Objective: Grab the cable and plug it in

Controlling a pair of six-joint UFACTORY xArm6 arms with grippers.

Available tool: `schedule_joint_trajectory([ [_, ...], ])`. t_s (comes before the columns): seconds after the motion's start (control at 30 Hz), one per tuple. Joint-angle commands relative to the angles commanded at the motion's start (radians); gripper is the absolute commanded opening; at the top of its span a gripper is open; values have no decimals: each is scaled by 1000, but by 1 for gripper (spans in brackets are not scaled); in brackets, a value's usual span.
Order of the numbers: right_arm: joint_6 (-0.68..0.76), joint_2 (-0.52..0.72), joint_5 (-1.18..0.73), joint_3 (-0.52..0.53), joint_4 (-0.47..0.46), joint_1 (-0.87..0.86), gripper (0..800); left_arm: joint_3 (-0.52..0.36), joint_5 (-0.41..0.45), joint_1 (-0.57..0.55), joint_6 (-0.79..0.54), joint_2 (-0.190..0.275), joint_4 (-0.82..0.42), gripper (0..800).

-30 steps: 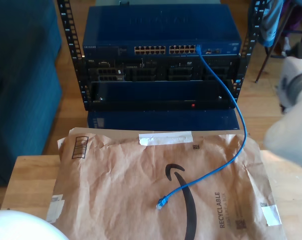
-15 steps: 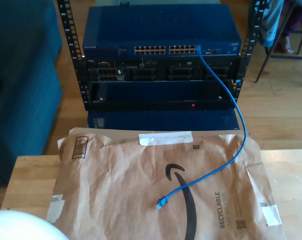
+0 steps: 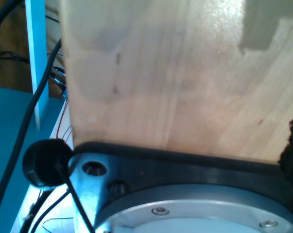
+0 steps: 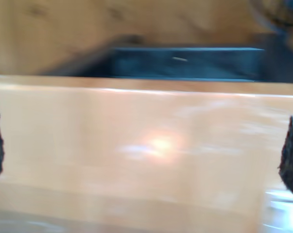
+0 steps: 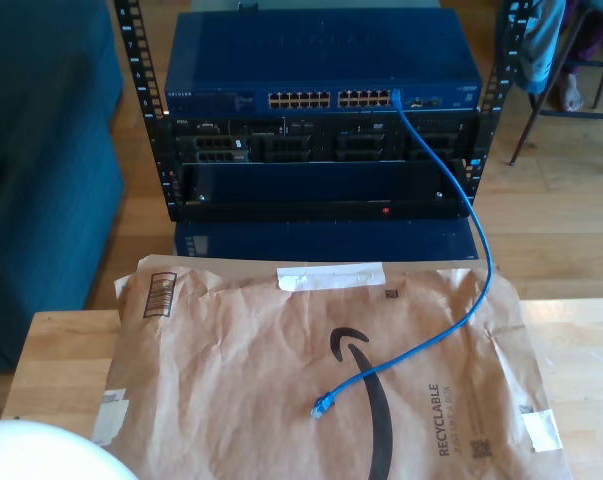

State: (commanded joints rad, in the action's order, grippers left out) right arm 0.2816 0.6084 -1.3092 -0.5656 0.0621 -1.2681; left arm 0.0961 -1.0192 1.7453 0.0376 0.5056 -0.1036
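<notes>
The white arm seen earlier at the exterior view's right is gone, the cable (image 5: 451, 235) lies ungrasped on the desk (image 5: 581, 340), and finger state cannot be told, probably spread.

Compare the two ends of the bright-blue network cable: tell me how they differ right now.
The far end of the thin bright-blue network cable is seated in a port at the exterior view's right of the blue rack switch; the near end with its blue plastic plug lies loose on the brown paper mailer. The far end sits raised in the rack; the near end rests flat on the table. Both belong to one cable, and no gripper touches either.
</notes>
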Motion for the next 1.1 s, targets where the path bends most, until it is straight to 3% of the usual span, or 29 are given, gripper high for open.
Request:
schedule_joint_trajectory([
  [0.23, -155, 0, 2, 150, -6, -115, 796, 0, 0, 0, 0, 0, 0, 800],
  [0.47, -157, 0, 23, 273, -9, -121, 796, 0, 0, 0, 0, 0, 0, 800],
  [0.9, -170, 15, 439, 540, -11, -130, 798, 0, 0, 0, -2, 0, 0, 800],
  [1.1, -198, 44, 483, 568, -9, -132, 798, 0, 0, 0, 0, 0, 0, 800],
])
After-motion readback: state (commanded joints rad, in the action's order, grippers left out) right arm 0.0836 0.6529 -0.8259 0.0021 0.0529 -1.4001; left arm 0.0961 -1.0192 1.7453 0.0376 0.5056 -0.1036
